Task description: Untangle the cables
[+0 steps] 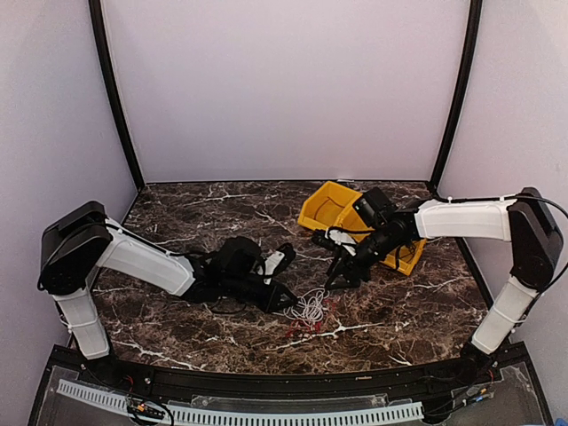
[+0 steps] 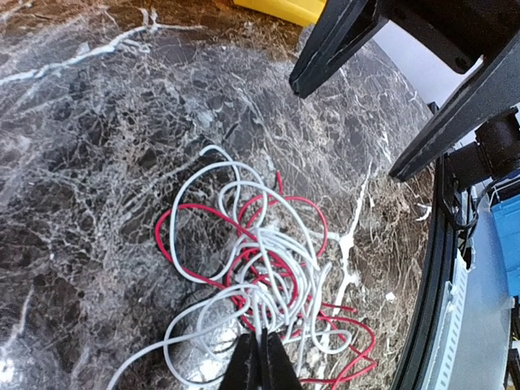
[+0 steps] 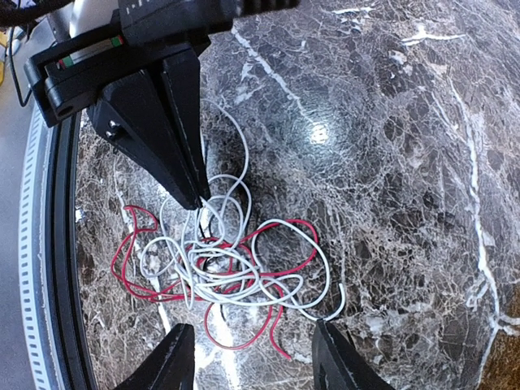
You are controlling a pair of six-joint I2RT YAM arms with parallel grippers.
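The left fingers are clenched on a few strands of the white cable, pinching them right at the fingertips where the loops bunch together. From the right wrist view the same pinch shows at the far edge of the heap, the tips pressed tight with white wire between them. That hold looks meant to anchor or lift one wire so the others can be drawn away from it.

The cables lie in one loose knot on the desk, directly ahead of the left fingers and just beyond the right fingers. The red cable threads through and under the white loops, spilling out to either side of the pinch.

The right fingers are released, spread wide and grasping nothing, hovering by the back right edge of the heap with the tangle lying beyond their tips. My guess is they stand ready to take a red loop opposite the left hold, so the two can pull apart. The yellow bin sits well behind the right fingers and is not involved.
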